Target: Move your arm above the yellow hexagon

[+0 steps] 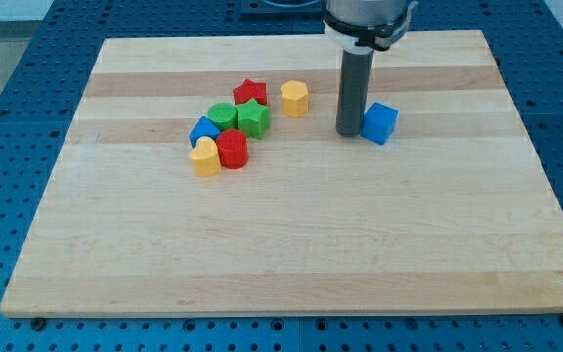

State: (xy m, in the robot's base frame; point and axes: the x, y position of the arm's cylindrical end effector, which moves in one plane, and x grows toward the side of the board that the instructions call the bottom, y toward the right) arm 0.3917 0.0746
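Observation:
The yellow hexagon point(294, 99) stands on the wooden board point(291, 254), up and a little right of the block cluster. My tip point(349, 131) is down on the board to the hexagon's right, about a block's width away and slightly lower in the view. The tip sits right beside the left face of a blue cube point(379, 122), touching or nearly touching it.
A cluster lies left of the hexagon: a red star point(249, 92), a green star point(253, 118), a green cylinder point(222, 116), a blue block point(204, 130), a red cylinder point(232, 149) and a yellow block point(204, 156).

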